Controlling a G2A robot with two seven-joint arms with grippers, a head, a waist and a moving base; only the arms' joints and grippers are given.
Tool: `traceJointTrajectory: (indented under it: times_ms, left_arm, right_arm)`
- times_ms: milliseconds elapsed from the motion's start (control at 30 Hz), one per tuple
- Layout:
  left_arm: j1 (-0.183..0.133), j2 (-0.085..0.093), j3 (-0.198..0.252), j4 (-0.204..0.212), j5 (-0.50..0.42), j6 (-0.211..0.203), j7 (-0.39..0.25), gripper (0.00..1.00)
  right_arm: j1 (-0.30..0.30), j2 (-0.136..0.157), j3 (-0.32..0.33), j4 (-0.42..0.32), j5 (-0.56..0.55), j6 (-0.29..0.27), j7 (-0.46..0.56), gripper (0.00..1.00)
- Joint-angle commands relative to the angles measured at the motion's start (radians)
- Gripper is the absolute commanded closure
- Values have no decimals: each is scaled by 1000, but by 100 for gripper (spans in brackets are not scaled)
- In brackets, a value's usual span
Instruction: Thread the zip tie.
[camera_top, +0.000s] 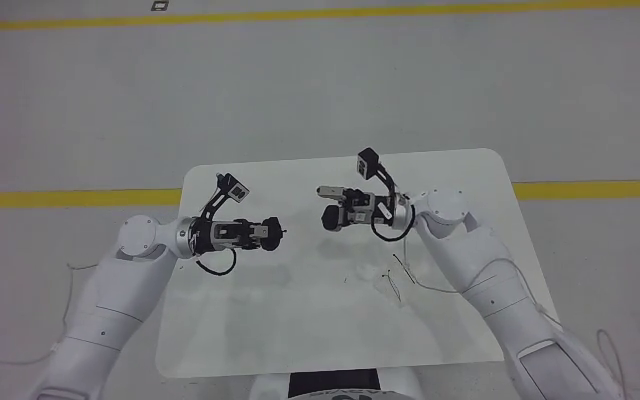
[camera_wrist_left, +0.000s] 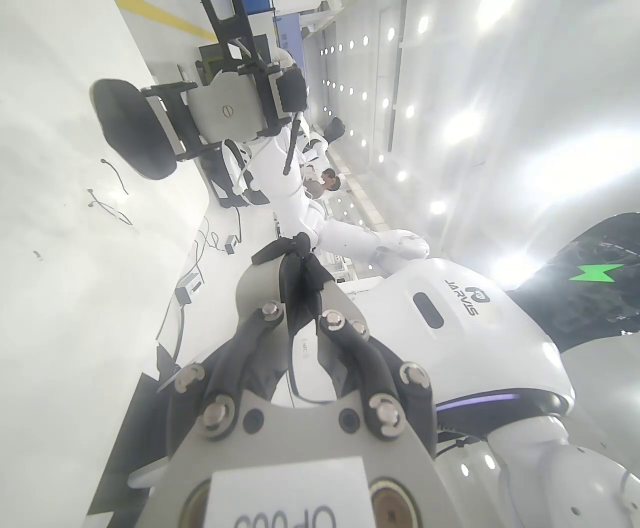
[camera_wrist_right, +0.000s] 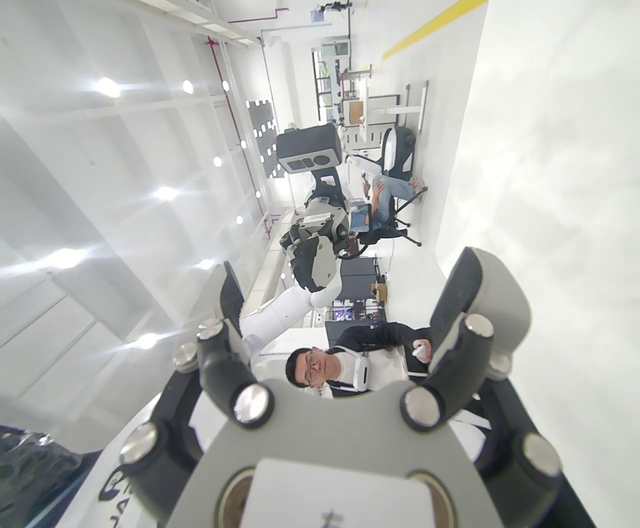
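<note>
Zip tie (camera_wrist_left: 291, 360) threading looks not yet begun. A thin black strip, which I take to be the tie, runs back between the fingers of your left gripper (camera_wrist_left: 300, 250). Those fingers are pressed tight together on it, and in the top view a short tip pokes out toward the other arm. The tie is held in the air above the table (camera_top: 300, 330), not lying on it. Whether the tip is the head or the tail is too small to tell.

Your right gripper (camera_wrist_right: 350, 295) faces the left one, near but apart. It is spread wide, with nothing between its pads.

As I judge it, your next move is to close the right gripper on the free end, then line the tail up with the head's slot. That calls for fine alignment, since the strip is thin and likely springy.

A few loose zip ties (camera_top: 400, 272) lie near the right arm, straight on the table top rather than in any tray or bin.
</note>
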Motion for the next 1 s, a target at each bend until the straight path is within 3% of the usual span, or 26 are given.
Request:
traceJointTrajectory:
  times_ms: [0, 133, 300, 400, 967]
  left_arm:
    - [0, 0, 0, 0, 0, 0, 0, 100]
    - [0, 0, 0, 0, 0, 0, 0, 100]
    - [0, 0, 0, 0, 0, 0, 0, 100]
    - [0, 0, 0, 0, 0, 0, 0, 100]
    - [0, 0, 0, 0, 0, 0, 0, 100]
  right_arm:
    - [-12, 14, 26, -42, -59, 31, 3, 0]
    - [-39, 42, 64, -171, -210, 133, 22, 0]
    - [-71, 79, 79, -356, -481, 330, 72, 0]
    - [-67, 90, 62, -373, -664, 330, 95, 0]
    - [-67, 90, 62, -373, -664, 330, 95, 0]
